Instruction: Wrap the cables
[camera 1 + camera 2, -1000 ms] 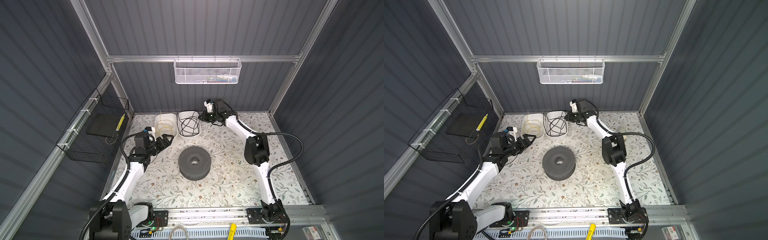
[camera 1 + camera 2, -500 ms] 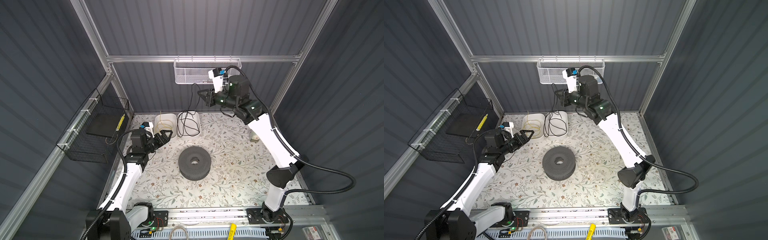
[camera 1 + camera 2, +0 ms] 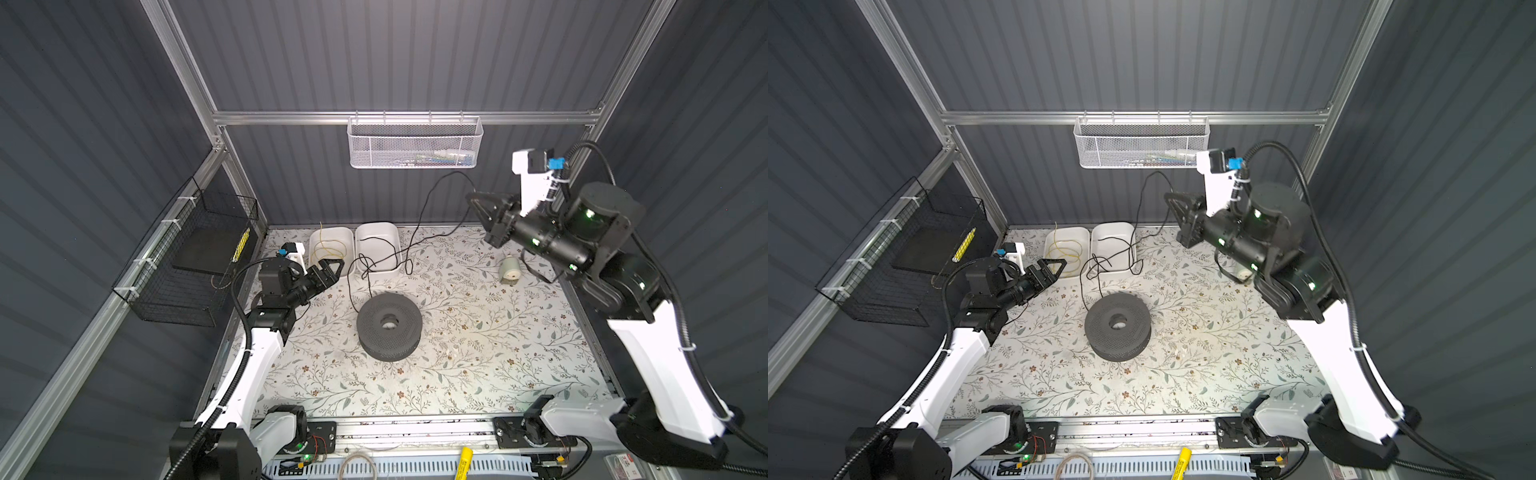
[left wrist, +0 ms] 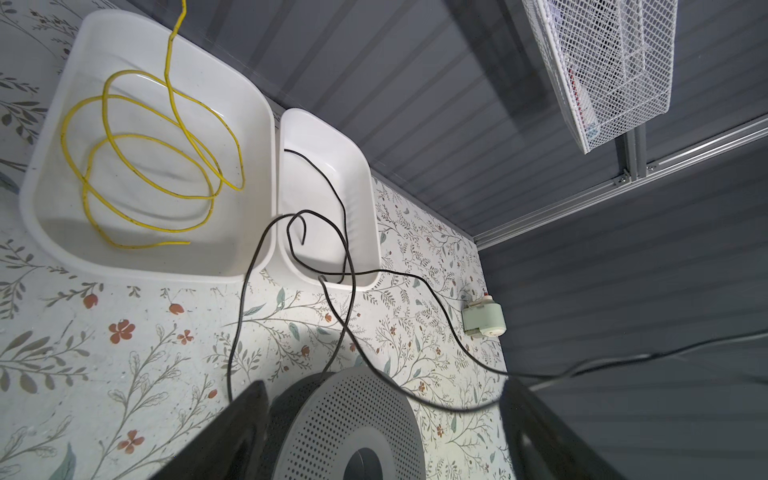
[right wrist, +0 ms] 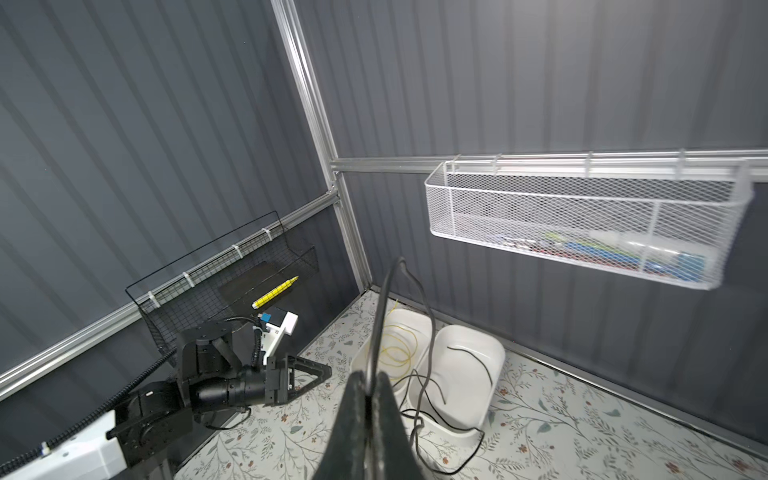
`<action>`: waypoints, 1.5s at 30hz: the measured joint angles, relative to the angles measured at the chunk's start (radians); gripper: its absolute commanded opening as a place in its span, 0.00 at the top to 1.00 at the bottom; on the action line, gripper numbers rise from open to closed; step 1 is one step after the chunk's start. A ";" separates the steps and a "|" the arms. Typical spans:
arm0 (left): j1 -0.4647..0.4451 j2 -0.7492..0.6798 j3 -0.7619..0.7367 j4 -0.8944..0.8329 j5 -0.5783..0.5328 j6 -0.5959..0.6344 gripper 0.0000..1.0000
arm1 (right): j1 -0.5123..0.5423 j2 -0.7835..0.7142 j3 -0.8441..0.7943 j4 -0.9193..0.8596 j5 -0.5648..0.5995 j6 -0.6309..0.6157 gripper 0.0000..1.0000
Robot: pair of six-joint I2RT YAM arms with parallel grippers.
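The cables are one thin black cord [image 3: 422, 216] [image 3: 1139, 208]. It rises from the right-hand white bin [image 3: 376, 226] and arcs up to my right gripper [image 3: 476, 199] [image 5: 368, 376], which is shut on it high above the table's back right. Loose loops [image 4: 345, 232] spill over the bin's front rim onto the table, and one strand reaches the dark perforated spool [image 3: 389, 324] [image 4: 345, 419]. My left gripper [image 3: 332, 266] [image 4: 384, 386] stands open and empty, well above the table near the left bin, apart from the cord.
A yellow wire coil [image 3: 328, 249] lies in the left white bin [image 4: 50, 124]. A small pale green motor [image 3: 510, 269] sits at the back right. A white mesh basket [image 3: 415, 143] hangs on the back wall, a black wire basket [image 3: 195, 257] on the left wall.
My right arm has risen from the bin and swung up and to the right, drawing the black cord out with it. Loops have slid onto the table. The left gripper barely moved.
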 measured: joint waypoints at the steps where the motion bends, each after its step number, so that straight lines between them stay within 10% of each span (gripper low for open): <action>1: 0.000 -0.001 -0.006 0.001 0.000 0.000 0.12 | 0.000 -0.066 -0.090 0.005 0.027 0.003 0.99; 8: 0.000 0.007 -0.069 0.019 -0.003 0.000 0.12 | 0.000 -0.319 -0.568 -0.014 0.157 0.050 0.83; 13: 0.000 0.078 -0.076 0.053 -0.003 -0.001 0.14 | 0.000 -0.338 -0.779 -0.062 0.214 0.089 0.55; 24: -0.210 0.360 0.143 0.018 -0.135 0.090 0.20 | -0.008 -0.183 -0.798 0.034 0.242 0.092 0.44; 35: -0.261 0.729 0.419 -0.073 -0.246 0.205 0.56 | -0.128 0.150 -0.767 0.266 0.046 0.117 0.46; 39: -0.273 0.758 0.422 -0.093 -0.242 0.232 0.97 | -0.158 0.218 -0.752 0.330 -0.009 0.138 0.48; 45: -0.286 0.678 0.453 -0.123 -0.200 0.267 1.00 | -0.177 0.334 -0.703 0.394 -0.068 0.165 0.50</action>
